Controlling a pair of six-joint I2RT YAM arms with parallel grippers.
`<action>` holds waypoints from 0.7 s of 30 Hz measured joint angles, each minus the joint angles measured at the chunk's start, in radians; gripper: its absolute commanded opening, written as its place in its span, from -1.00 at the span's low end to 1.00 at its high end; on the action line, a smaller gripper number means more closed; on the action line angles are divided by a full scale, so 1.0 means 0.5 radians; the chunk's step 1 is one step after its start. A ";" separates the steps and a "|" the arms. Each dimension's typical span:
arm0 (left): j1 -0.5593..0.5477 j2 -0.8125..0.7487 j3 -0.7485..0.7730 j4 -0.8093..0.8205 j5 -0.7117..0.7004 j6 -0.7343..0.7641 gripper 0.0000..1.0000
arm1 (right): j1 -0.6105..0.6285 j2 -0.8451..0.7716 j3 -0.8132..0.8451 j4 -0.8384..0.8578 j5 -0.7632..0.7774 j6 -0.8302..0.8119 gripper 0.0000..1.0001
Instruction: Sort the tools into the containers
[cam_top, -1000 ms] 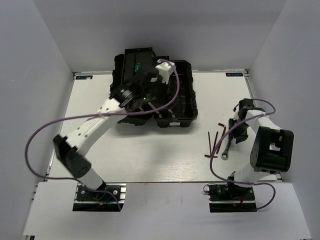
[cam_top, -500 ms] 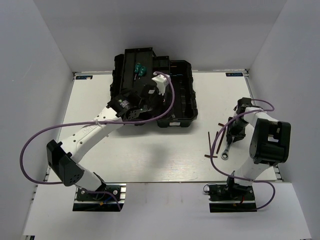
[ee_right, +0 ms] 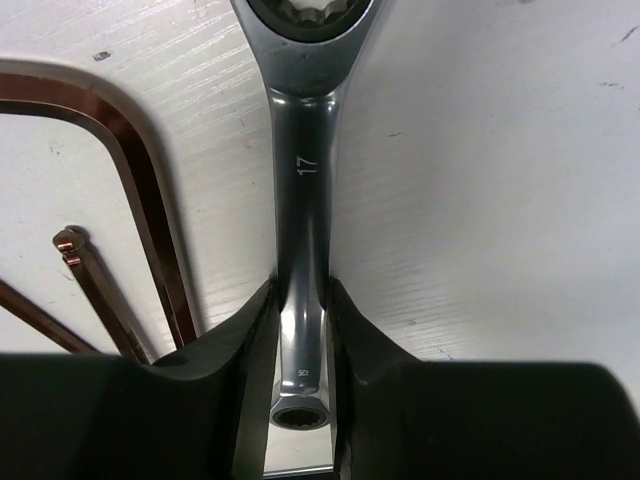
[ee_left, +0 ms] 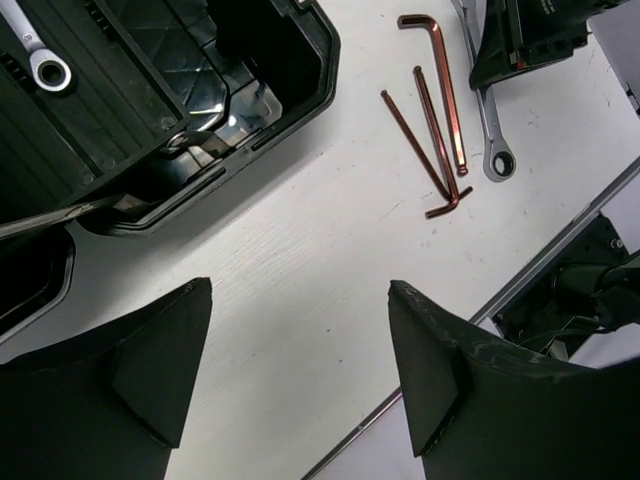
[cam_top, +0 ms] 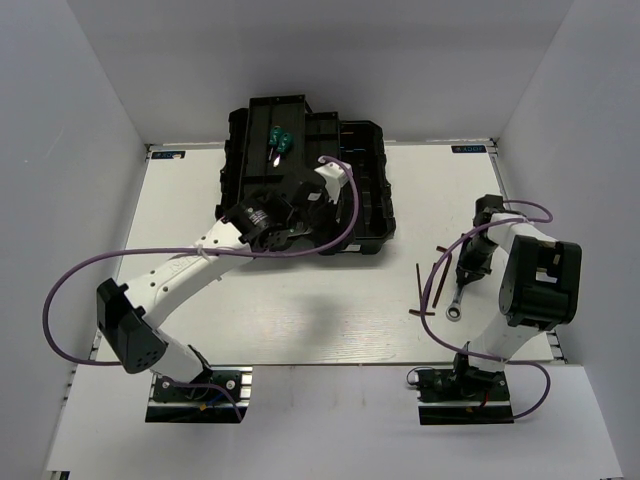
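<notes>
The black toolbox (cam_top: 368,200) stands open at the back middle. Two green-handled screwdrivers (cam_top: 278,138) lie in its rear compartment. A small silver wrench (ee_left: 40,55) lies in a tray of the box. My left gripper (cam_top: 305,215) hovers over the box's front part, open and empty (ee_left: 300,288). My right gripper (cam_top: 470,265) is down on the table, shut on the shaft of the larger wrench (ee_right: 305,170), whose ring end (cam_top: 453,313) points toward the near edge. Three reddish-brown hex keys (cam_top: 430,285) lie just left of that wrench, and show in the left wrist view (ee_left: 435,130).
The hex keys (ee_right: 150,220) lie right beside my right gripper's left finger. White walls enclose the table on the left, back and right. The right arm's base (cam_top: 465,380) stands near the front edge.
My left gripper drew back toward the box's front. My right gripper shifted slightly nearer onto the larger wrench.
</notes>
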 measured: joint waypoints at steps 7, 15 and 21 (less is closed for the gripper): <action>-0.021 -0.043 -0.070 0.014 -0.023 -0.004 0.64 | -0.024 -0.002 0.313 -0.111 -0.092 -0.137 -1.00; -0.041 -0.222 -0.332 0.043 -0.107 -0.088 0.64 | -0.008 -0.106 1.003 -0.198 -0.499 -0.235 -1.00; -0.042 -0.452 -0.389 0.065 -0.290 -0.154 0.64 | 0.161 0.009 1.383 -0.243 -0.958 -0.119 -1.00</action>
